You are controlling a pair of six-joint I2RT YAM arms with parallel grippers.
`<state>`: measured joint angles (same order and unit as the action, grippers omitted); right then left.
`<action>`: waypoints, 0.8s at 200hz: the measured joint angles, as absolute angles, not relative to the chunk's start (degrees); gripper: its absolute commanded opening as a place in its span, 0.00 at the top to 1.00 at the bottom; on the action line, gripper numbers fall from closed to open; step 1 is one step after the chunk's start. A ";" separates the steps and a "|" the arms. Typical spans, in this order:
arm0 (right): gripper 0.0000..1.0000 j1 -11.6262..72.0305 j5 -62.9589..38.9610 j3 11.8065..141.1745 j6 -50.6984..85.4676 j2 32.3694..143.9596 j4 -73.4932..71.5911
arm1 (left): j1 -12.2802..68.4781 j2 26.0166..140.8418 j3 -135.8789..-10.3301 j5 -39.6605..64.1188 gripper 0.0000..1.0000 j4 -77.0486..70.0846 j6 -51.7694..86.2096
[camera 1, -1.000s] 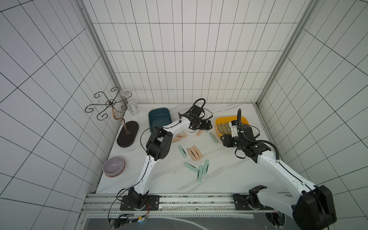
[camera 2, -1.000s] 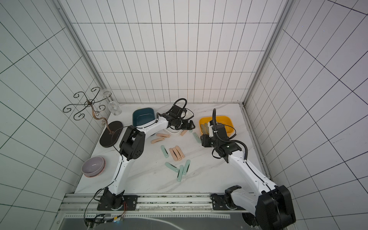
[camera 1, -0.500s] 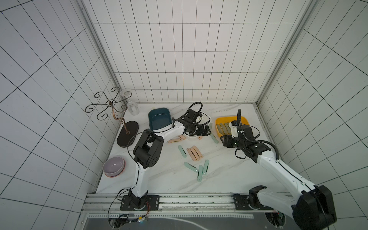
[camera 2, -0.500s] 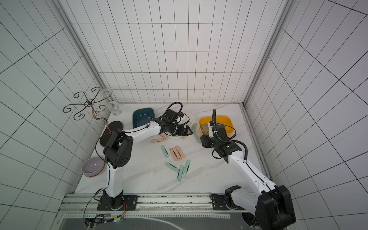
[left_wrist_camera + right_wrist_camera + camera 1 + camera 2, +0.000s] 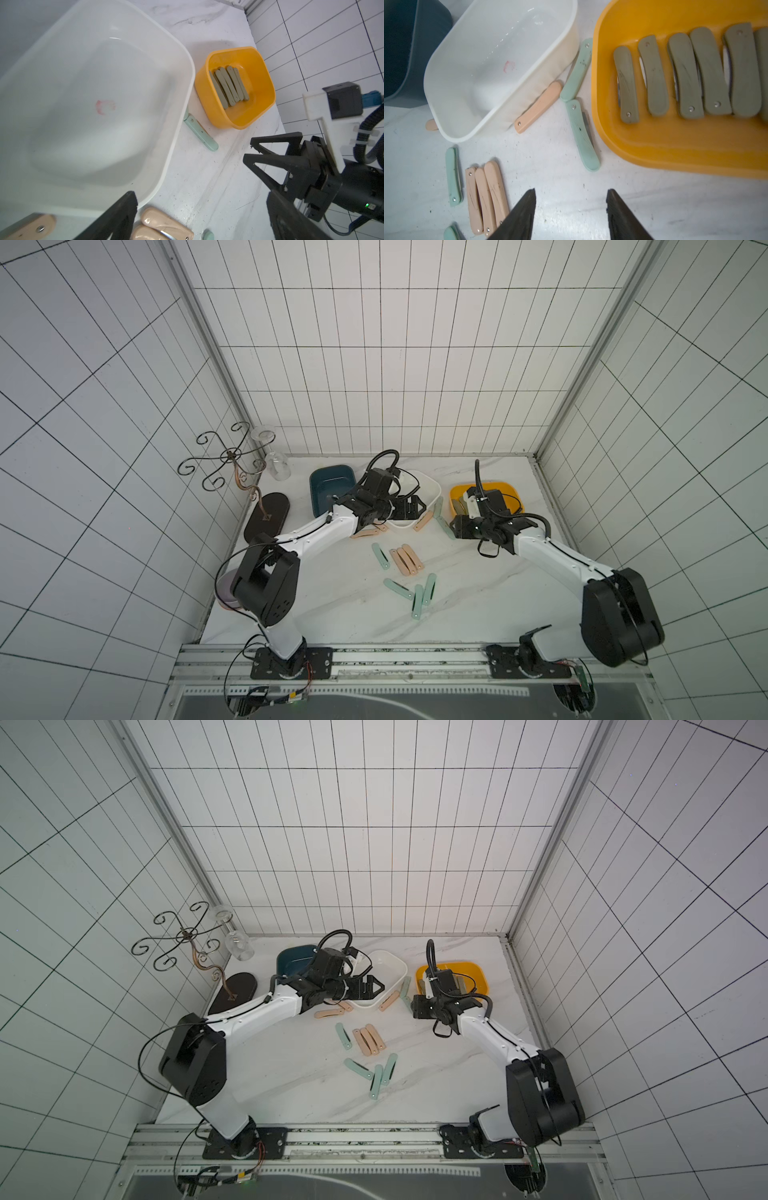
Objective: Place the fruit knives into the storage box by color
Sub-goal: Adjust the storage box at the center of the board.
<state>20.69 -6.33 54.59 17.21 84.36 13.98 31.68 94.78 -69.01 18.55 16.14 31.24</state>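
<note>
Your right pincer (image 5: 571, 191) open and empty, hovering over the counter (image 5: 654, 203) beside the yellow box (image 5: 643, 153); left pincer (image 5: 415, 507) spread wide too, over the white box (image 5: 432, 489) near its edge; olive-grey knives (image 5: 685, 79) lined up in the yellow box; peach knives (image 5: 485, 197) and mint knives (image 5: 583, 135) loose on the counter

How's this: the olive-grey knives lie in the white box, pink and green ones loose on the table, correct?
No: the olive-grey knives lie in the yellow box, as the right wrist view shows. The pink knives and green knives are loose on the table.
</note>
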 measured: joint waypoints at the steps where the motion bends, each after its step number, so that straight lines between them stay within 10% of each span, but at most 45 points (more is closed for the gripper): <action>1: 0.44 20.69 -6.35 55.11 17.23 84.64 13.93 | 31.44 94.48 -68.55 18.41 0.03 16.01 31.38; 160: 0.50 21.71 -8.69 85.01 14.26 113.51 13.15 | 24.49 100.22 -60.29 19.90 0.03 6.83 37.98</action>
